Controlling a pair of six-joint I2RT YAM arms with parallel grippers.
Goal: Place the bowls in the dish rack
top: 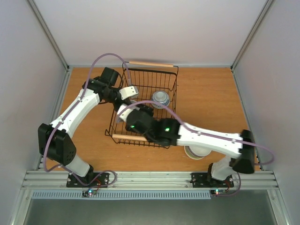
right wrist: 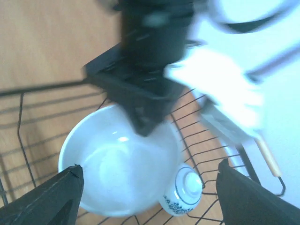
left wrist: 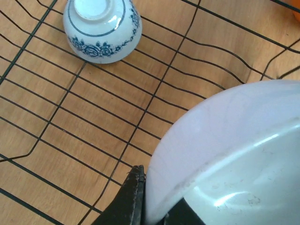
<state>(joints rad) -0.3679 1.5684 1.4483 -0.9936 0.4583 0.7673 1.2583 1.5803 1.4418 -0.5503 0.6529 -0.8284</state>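
Since the left pincer [right wrist: 145, 124] clamps the white bowl [right wrist: 112, 173] by its rim alone, it could slip and chip the patterned bowl [left wrist: 102, 28]. The right pincer [right wrist: 150, 168] gapes empty.

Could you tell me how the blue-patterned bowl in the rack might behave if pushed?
The blue-patterned bowl looks like glazed ceramic: probably stiff, slippery and chippable. It sits foot-up on the dish rack wires, so it would likely skid or snag rather than roll.

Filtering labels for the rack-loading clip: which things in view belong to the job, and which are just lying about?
Job:
dish rack
white bowl in left gripper
blue-patterned bowl in rack
pale bowl outside rack

Not job (fixtures only):
purple cables
frame rail
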